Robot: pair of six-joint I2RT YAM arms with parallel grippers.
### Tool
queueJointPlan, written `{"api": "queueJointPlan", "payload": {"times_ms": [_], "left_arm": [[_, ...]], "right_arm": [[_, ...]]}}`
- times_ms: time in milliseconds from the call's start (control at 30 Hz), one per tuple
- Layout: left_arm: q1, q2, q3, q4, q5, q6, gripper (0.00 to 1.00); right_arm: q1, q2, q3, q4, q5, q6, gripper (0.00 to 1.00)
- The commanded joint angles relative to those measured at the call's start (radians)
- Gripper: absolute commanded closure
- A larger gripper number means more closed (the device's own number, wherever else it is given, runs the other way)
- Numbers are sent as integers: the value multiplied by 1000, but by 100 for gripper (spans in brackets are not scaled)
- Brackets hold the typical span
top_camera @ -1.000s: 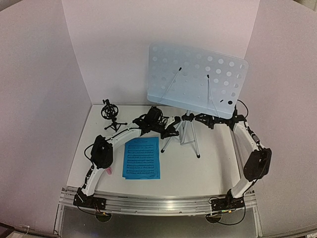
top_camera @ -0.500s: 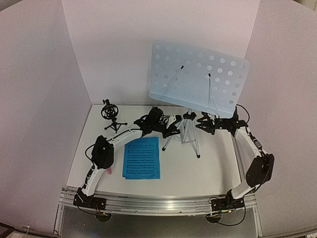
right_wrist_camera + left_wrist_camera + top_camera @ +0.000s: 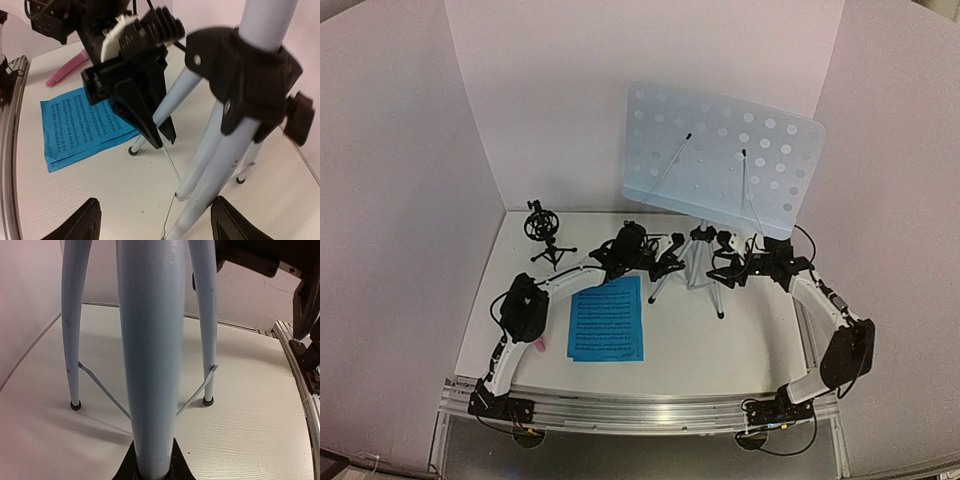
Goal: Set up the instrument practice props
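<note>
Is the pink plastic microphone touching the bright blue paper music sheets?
Apart. The right wrist view shows bare white table between the pink microphone and the bright blue music sheets.

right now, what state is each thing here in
music stand: upright on its tripod, desk bare
music sheets: flat on the table, stacked
pink microphone: lying on the table
mic holder: upright, empty
left gripper: jaws shut on a music stand leg
right gripper: jaws open

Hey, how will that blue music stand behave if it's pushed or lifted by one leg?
Likely top-heavy: the music stand carries its wide perforated desk high over a narrow tripod, so a push may tip it. Thin tubular legs suggest it is light; the rubber feet probably grip, not slide.
</note>
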Motion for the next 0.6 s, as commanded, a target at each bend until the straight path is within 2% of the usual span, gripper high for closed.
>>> {"api": "queueJointPlan", "payload": {"times_ms": [0,233,567], "left_arm": [[10,-37,-64,-17,-43,25,100],[10,-44,-66,-32,-25,-1,100],[10,-38,-21,-69,-1,-76,100]], "right_arm": [[33,-59,-103,169,131,181,30],[45,-18,-134,249,269,331,40],[45,87,-84,252,275,363,50]]}}
